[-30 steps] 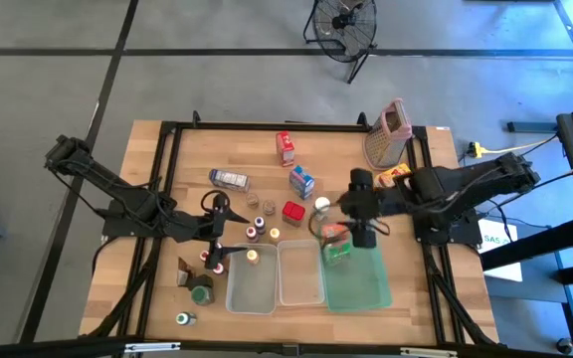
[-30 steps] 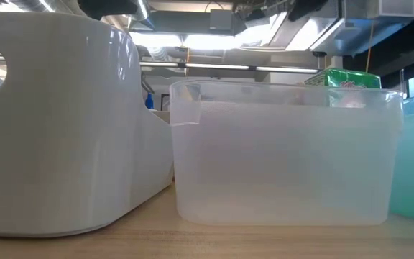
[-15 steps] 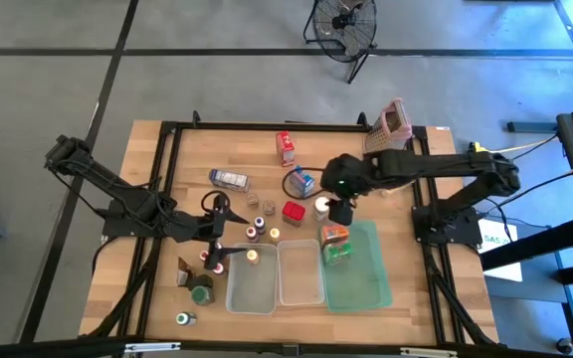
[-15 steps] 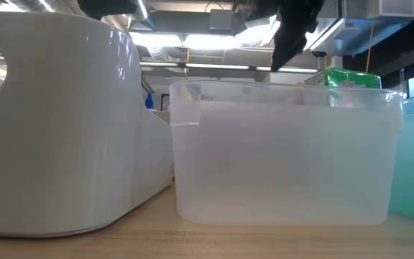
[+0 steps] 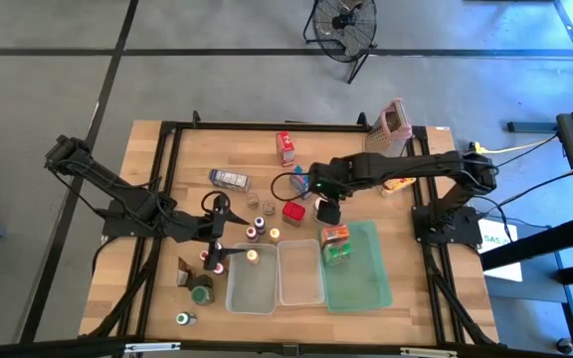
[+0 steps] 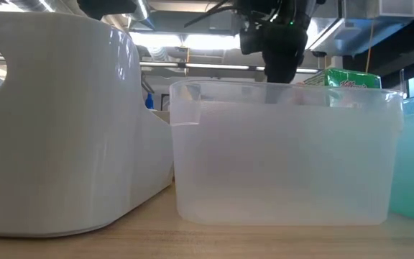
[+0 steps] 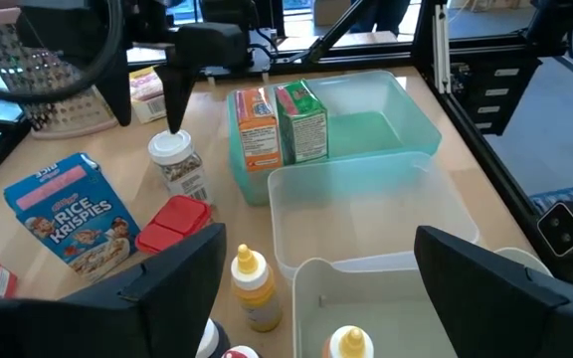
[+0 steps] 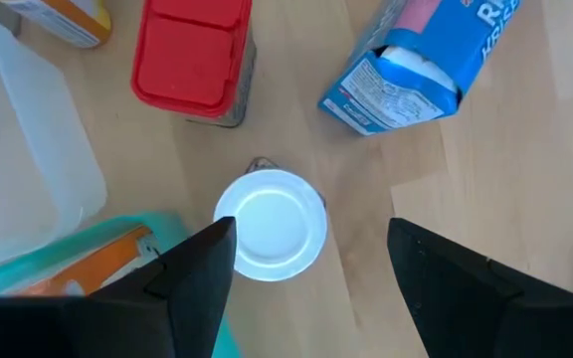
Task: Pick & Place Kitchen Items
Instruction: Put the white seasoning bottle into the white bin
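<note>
The right end effector (image 8: 301,283) hangs open straight above a small jar with a round white cap (image 8: 271,224), its two dark fingers (image 8: 199,273) spread to either side of the cap and gripping nothing. From the left wrist view the same jar (image 7: 178,165) shows clear sides with a speckled filling and stands upright on the wooden bench (image 5: 237,149). Just beside it lie one squat red tub with a flat square lid (image 8: 191,55) and one blue Rice Krispies carton (image 7: 74,213), tipped on its side with an end flap open. Near the jar, one translucent green tray (image 7: 406,127) holds two upright cartons, one orange (image 7: 255,127) and one green (image 7: 301,121). Two clear, smooth-walled plastic tubs (image 5: 299,271) sit side by side next to the tray. The left end effector (image 5: 218,242) waits open and empty near the left tub, over two yellow-capped squeeze bottles (image 7: 254,288).
</note>
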Motion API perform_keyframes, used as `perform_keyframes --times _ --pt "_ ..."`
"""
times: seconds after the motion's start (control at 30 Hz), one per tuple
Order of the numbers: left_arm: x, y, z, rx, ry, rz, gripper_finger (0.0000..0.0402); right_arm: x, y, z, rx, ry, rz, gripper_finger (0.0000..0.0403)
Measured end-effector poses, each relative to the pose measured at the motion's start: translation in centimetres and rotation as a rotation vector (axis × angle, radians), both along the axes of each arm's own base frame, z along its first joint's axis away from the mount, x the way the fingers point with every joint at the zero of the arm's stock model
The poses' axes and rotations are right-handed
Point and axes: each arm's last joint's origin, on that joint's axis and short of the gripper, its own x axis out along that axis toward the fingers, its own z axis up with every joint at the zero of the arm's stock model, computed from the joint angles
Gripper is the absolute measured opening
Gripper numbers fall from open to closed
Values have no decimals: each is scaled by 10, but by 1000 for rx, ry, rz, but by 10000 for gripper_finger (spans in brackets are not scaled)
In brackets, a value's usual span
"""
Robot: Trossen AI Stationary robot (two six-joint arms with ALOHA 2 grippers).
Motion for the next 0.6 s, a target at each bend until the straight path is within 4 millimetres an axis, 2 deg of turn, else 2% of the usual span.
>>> perform_keyframes --times 0.33,0.6 --pt "0 0 -1 4 7 -1 322 0 0 0 8 -1 -10 273" --pt "-1 0 -2 12 22 -1 322 0 0 0 -3 2 -14 322"
